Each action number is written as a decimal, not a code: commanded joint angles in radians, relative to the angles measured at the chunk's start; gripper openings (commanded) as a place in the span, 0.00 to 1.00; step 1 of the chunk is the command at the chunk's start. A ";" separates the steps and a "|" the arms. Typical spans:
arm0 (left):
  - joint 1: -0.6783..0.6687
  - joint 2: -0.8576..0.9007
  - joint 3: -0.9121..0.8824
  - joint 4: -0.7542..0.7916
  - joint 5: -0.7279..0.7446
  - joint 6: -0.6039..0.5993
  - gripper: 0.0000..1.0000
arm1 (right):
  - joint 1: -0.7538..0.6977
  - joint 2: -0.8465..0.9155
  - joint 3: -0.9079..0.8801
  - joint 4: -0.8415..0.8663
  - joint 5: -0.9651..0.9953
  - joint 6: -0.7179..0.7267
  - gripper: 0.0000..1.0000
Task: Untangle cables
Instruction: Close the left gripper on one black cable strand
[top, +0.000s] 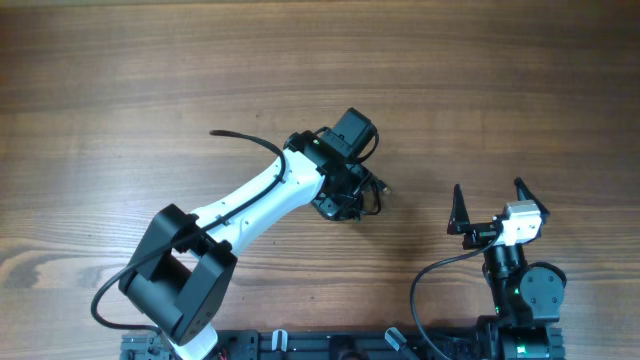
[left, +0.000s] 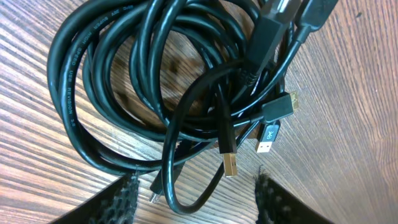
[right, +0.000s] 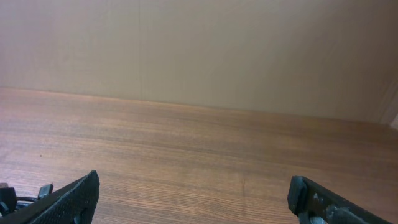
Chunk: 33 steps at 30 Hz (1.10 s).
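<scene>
When I look from above, the cables (top: 352, 200) are a small dark knot, half hidden under my left arm (top: 270, 195) and well apart from my right gripper (top: 488, 192), whose fingers are spread wide. My left wrist shows what is hidden there: my left gripper (left: 196, 190) stands apart around one loose loop (left: 166, 168), pinching nothing, with plugs (left: 231, 164) just ahead. The cords seem light, soft and slippery; I would take a loop near a plug. My right wrist shows mostly the table (right: 199, 137) and a pale wall behind it.
</scene>
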 joint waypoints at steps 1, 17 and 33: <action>-0.005 0.009 0.007 -0.003 -0.024 -0.008 0.51 | 0.004 -0.005 -0.001 0.002 0.010 -0.008 1.00; -0.037 0.009 -0.007 -0.026 -0.091 -0.042 0.48 | 0.004 -0.005 -0.001 0.002 0.010 -0.008 1.00; -0.029 0.009 -0.044 0.000 -0.098 -0.100 0.41 | 0.004 -0.005 -0.001 0.002 0.010 -0.008 1.00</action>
